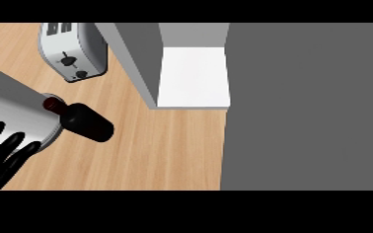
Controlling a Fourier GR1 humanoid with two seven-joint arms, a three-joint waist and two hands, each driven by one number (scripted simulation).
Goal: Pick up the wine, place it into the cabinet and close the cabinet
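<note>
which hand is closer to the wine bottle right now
Left. The left hand sits at the view's lower left, beside and below the wine bottle; the right hand is not in view.

At the bench's [160, 148] left edge, the dark glass wine bottle's [89, 122] neck overlaps a rounded grey-white object. The black left hand [16, 153] is cut by the left edge, so only straight fingers show. The silver toaster [73, 54] and the grey cabinet's [138, 64] walls are cropped at the top. A dark grey panel [299, 108] hides the bench's right side.
</note>
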